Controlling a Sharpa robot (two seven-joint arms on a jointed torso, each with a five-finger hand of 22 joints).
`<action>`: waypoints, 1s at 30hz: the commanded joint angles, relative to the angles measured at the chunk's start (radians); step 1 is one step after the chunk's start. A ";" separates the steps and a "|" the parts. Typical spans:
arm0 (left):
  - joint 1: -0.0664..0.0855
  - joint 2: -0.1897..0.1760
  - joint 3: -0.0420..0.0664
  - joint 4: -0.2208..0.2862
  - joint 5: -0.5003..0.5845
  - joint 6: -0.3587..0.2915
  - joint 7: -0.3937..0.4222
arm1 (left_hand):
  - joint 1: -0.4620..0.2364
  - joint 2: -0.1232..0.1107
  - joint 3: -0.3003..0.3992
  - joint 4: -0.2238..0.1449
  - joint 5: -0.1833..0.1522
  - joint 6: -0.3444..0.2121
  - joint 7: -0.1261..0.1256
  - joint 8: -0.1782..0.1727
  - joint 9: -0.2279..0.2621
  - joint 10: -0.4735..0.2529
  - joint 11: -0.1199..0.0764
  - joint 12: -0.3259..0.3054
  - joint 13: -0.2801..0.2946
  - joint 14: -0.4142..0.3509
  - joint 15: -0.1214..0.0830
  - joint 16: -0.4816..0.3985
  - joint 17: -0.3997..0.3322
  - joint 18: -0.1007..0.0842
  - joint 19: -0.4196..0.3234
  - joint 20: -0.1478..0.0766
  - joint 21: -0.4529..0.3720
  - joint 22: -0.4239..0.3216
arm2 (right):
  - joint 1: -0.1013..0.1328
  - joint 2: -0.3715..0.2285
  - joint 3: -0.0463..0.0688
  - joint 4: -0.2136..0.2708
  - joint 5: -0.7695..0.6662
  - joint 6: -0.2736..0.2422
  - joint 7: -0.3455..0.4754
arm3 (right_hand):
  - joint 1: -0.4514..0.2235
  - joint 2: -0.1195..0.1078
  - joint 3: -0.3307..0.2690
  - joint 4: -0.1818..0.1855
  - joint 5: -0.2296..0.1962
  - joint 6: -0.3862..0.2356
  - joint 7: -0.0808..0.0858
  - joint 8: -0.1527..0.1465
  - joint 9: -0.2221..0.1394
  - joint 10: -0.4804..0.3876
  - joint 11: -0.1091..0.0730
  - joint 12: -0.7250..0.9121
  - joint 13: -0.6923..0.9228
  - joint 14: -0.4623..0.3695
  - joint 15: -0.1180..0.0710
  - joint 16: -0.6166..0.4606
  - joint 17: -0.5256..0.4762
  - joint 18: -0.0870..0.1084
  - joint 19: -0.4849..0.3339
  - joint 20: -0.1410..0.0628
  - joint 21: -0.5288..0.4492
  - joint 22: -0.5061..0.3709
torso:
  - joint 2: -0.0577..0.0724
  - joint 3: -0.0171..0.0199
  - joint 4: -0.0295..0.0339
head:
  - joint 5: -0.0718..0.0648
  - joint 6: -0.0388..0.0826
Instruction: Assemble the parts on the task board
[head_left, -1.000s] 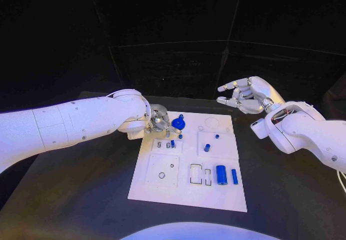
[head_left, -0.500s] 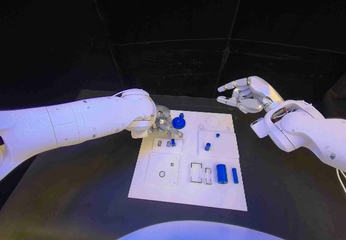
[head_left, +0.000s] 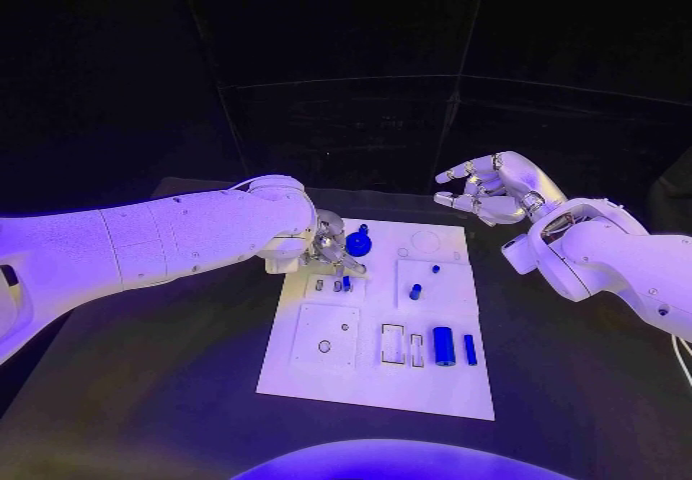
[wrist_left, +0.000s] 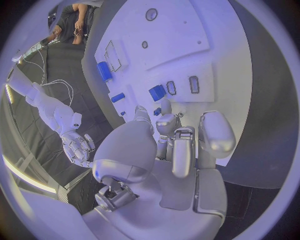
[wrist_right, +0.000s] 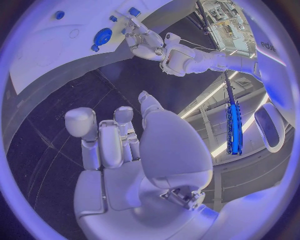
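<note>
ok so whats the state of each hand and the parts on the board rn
left hand: low over the board's far left, fingers apart, nothing visibly held
right hand: raised off the board, fingers curled, empty
board: flat on table
big cylinder: lying flat
round part: on the board's far edge

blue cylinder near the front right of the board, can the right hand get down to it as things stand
Probably yes. The right hand hangs raised beyond the board's far right corner, holding nothing. The large blue cylinder lies uncovered on the task board, and the left hand works at the far left, out of that path.
</note>
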 joint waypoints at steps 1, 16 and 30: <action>0.002 0.004 0.000 -0.006 -0.017 0.040 -0.010 | 0.010 -0.001 0.000 -0.008 -0.002 -0.006 0.001 0.007 0.002 0.005 0.000 0.007 0.002 0.098 -0.005 0.007 0.241 -0.008 0.003 -0.001 0.005 0.002 | 0.002 0.001 0.001 -0.001 0.003 0.010 -0.002 | -0.007 0.001 -0.005 0.001 0.003 0.003 -0.003 0.004 -0.001 -0.006 -0.004 -0.004 -0.001 0.032 -0.006 -0.006 -0.001 0.004 -0.003 -0.002 -0.005 -0.001 | 0.000 0.0000 -0.0012 | 0.002 -0.003; 0.002 0.018 -0.013 -0.014 -0.020 0.071 -0.012 | 0.016 0.003 0.002 -0.011 -0.002 -0.008 0.001 0.013 0.009 0.008 0.000 0.010 0.007 0.099 -0.006 0.009 0.245 -0.009 0.004 -0.001 0.010 0.009 | 0.002 0.005 0.001 -0.004 0.003 0.016 -0.006 | -0.008 0.001 -0.006 0.001 0.007 0.004 -0.003 0.005 -0.001 -0.005 -0.004 -0.002 0.000 0.032 -0.006 -0.006 -0.001 0.003 -0.002 -0.002 -0.005 -0.001 | -0.001 -0.0002 0.0000 | -0.001 -0.009; 0.002 0.023 -0.019 -0.014 -0.020 0.081 -0.013 | 0.025 0.011 0.008 -0.018 -0.002 -0.011 -0.001 0.023 0.020 0.011 -0.001 0.014 0.012 0.100 -0.006 0.011 0.248 -0.009 0.003 -0.002 0.014 0.015 | 0.002 0.008 0.001 0.003 0.003 0.025 -0.011 | -0.005 0.005 -0.006 -0.002 0.030 0.003 -0.004 0.008 -0.001 -0.005 -0.005 -0.003 -0.003 0.033 -0.007 -0.007 0.000 0.003 -0.001 -0.003 -0.007 -0.002 | -0.001 0.0002 0.0001 | -0.001 -0.013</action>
